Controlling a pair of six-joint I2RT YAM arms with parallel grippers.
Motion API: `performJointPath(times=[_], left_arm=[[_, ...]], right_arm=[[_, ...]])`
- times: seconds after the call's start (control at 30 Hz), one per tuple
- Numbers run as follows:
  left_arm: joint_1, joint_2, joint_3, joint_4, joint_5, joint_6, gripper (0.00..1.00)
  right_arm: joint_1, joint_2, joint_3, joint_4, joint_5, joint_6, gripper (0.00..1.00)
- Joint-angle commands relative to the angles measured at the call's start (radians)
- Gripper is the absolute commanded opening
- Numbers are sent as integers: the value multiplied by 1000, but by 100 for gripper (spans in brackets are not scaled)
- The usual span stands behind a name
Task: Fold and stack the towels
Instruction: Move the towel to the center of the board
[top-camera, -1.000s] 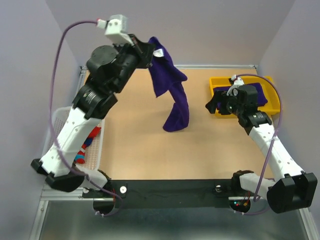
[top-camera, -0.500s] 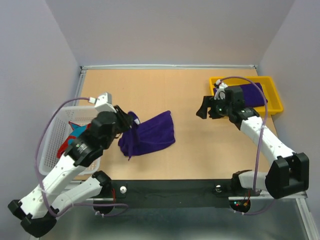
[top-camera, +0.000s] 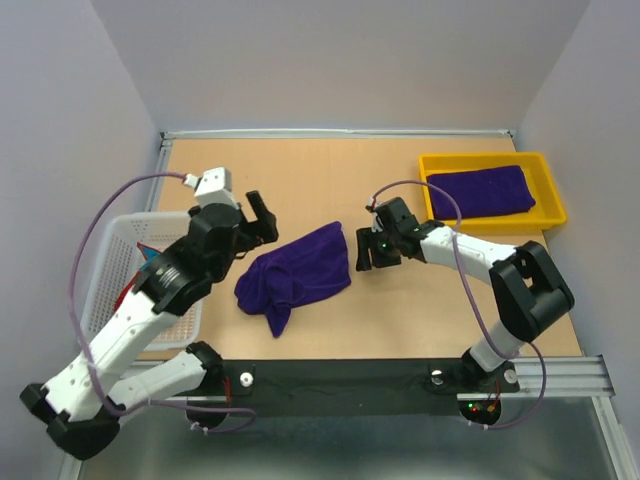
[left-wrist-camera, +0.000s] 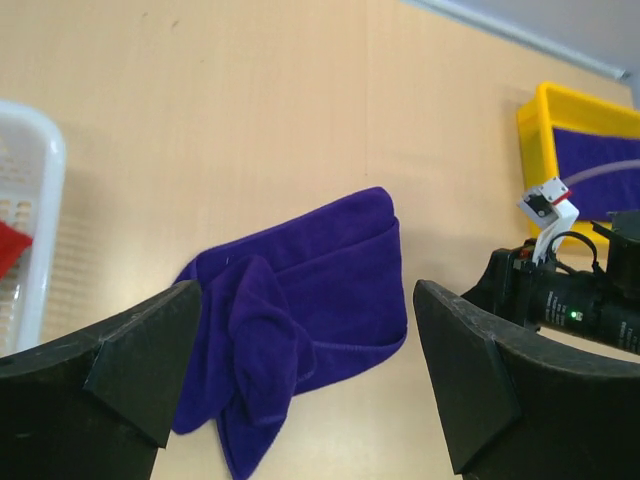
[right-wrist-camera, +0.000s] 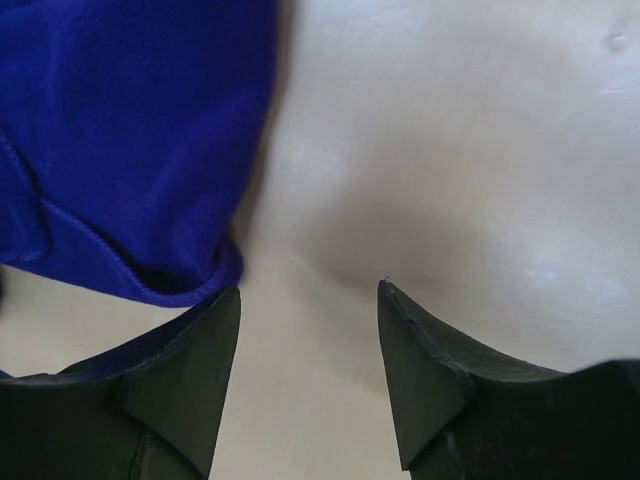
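- Lying rumpled at the centre of the top view, the loose purple towel (top-camera: 295, 277) rests on the counter (top-camera: 300, 170), probably spread there for folding.
- The left gripper (top-camera: 266, 222) hovers over its left end, jaws wide apart and empty.
- The right gripper (top-camera: 360, 252) sits low just beside the towel's right corner, jaws partly apart with nothing between them. I'd guess it is lining up a pinch.
- The folded purple towel (top-camera: 478, 190) lies in the yellow tray (top-camera: 490, 157), upper right, likely starting the stack.
- The right wrist view shows the hemmed corner lying left of the gap, not inside it.

Deep purple towel (top-camera: 300, 278), yellow tray (top-camera: 490, 157), white basket (top-camera: 112, 262)
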Motion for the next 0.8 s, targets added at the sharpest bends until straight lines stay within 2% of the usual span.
performJointPath(times=[0.0,0.2,0.43,0.57,0.6,0.77], left_arm=[[-3,170,9,146,106,164,99],[-4,478,54,300,191,216,93],[-3,762,147,361,220,237,90],[-3,891,198,367,225,234,87],[-3,910,206,368,225,234,87],[-3,1020,235,397,240,233,86]], right_arm=[[84,26,38,109,59,132,60],[150,81,24,178,57,204,58],[176,107,-12,212,62,238,53],[174,81,-48,212,77,230,41],[174,75,-61,212,78,227,35],[176,55,-88,212,75,215,22]])
